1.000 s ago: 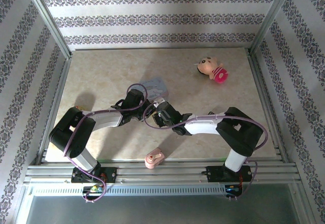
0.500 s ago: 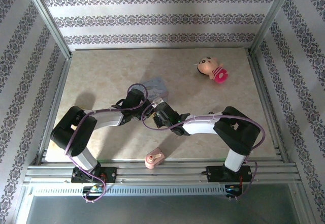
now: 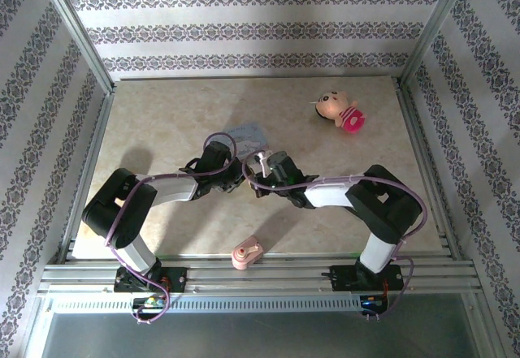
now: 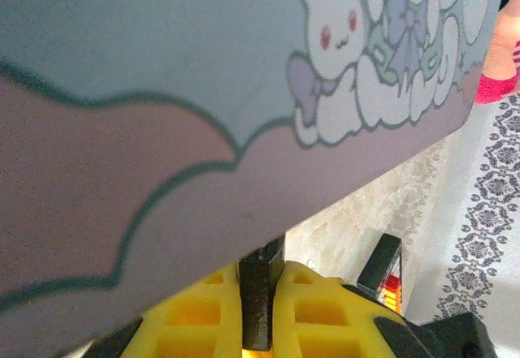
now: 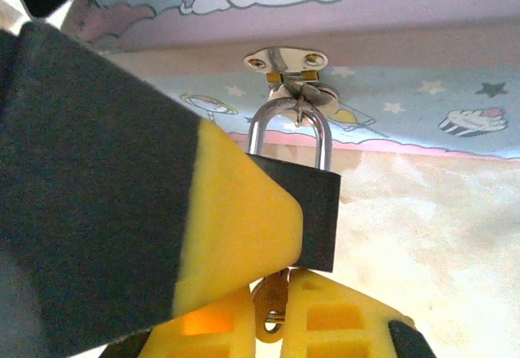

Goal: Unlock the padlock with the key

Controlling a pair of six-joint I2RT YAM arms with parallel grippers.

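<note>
The left gripper (image 4: 258, 289) is seen with its jaws pressed shut on the padlock (image 5: 318, 212), one yellow pad (image 5: 236, 228) being laid over the left part of the black body. Just beyond these jaws the blue cartoon tin (image 3: 249, 136) is found, its bunny-printed lid looming over the pads. Well behind the jaws, toward the arm bases, a pink toy lump (image 3: 246, 253) is set on the marbled table (image 3: 162, 122). The padlock is hung directly above the right gripper (image 5: 278, 313), and its silvery shackle (image 5: 288, 131) is passed through the hasp (image 5: 286, 61) on the tin's front. The right jaws are clamped on the brass key (image 5: 270, 297), whose head is seen between the pads, right against the padlock's underside. Far beyond those jaws and to their right, a pink plush doll (image 3: 340, 112) is laid.
</note>
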